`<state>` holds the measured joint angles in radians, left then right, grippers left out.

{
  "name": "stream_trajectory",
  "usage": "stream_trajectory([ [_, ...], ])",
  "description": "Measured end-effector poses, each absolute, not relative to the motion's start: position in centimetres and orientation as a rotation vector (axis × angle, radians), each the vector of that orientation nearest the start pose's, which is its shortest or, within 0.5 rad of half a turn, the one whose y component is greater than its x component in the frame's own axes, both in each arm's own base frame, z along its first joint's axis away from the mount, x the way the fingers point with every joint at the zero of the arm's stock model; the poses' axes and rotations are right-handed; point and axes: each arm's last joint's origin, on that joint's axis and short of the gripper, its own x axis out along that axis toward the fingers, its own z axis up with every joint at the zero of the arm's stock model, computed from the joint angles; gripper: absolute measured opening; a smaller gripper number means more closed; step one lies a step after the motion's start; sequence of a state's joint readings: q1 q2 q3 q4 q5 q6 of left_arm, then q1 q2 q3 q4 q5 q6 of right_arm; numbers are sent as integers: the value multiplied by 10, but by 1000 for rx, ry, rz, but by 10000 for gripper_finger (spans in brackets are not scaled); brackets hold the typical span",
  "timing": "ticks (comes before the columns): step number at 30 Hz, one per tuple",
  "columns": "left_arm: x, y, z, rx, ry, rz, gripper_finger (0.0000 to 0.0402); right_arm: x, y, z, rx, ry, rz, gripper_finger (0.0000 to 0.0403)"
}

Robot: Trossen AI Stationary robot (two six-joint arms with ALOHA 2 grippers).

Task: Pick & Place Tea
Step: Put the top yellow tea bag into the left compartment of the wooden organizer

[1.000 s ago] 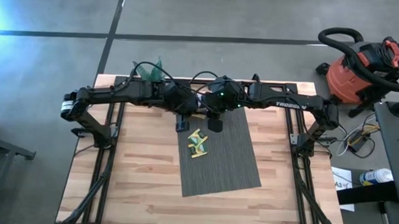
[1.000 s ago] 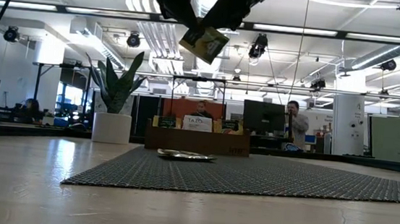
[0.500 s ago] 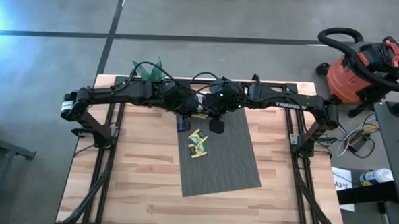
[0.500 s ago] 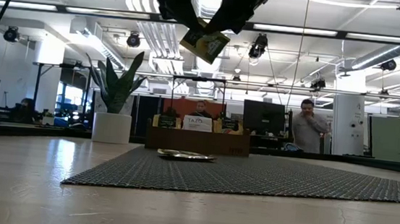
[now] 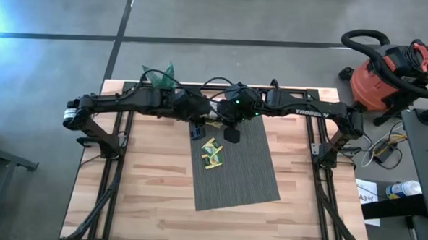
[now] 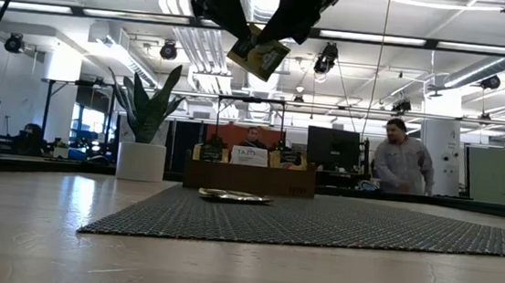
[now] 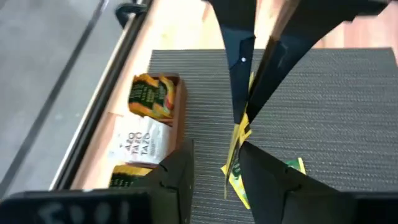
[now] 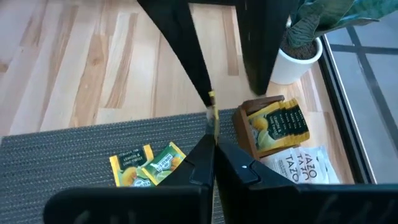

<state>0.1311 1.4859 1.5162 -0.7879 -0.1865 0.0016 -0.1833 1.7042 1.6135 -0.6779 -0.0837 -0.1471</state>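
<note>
Both grippers met in the air above the far edge of the grey mat point(image 5: 235, 164), toward 12 o'clock on the table point(image 5: 146, 182). The right gripper point(image 8: 213, 140) was clamped shut on a yellow tea sachet point(image 8: 212, 115), pinching it edge-on between its fingertips; in the low view the same sachet point(image 6: 258, 54) hung tilted, high above the mat point(image 6: 319, 222). The left gripper point(image 7: 214, 165) stood with its fingers parted on either side of that sachet point(image 7: 237, 163); contact between its pads and the sachet could not be determined.

On the mat, a small cluster of loose sachets point(image 5: 212, 153) lay flat, at about 6 o'clock from the two grippers. The right wrist view resolved two of them, one yellow point(image 8: 130, 166) and one green point(image 8: 163, 163), overlapping.

The wooden tray point(image 8: 272, 127) sat just off the mat's far left corner, at about 12 o'clock from the grippers, with sachets standing upright in its compartments. A potted plant point(image 8: 303, 43) stood beside it.
</note>
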Motion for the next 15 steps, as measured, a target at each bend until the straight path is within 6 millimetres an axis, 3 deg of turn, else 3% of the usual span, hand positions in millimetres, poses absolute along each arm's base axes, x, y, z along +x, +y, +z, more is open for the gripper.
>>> stream_trajectory([
  [7,271,34,389,-72,667,334,128,368,-68,339,-23,742,-109,8],
  [11,242,29,382,-158,571,403,128,368,-71,347,14,660,-140,8],
  [15,218,22,364,-269,355,399,129,370,-73,354,93,542,-122,8],
])
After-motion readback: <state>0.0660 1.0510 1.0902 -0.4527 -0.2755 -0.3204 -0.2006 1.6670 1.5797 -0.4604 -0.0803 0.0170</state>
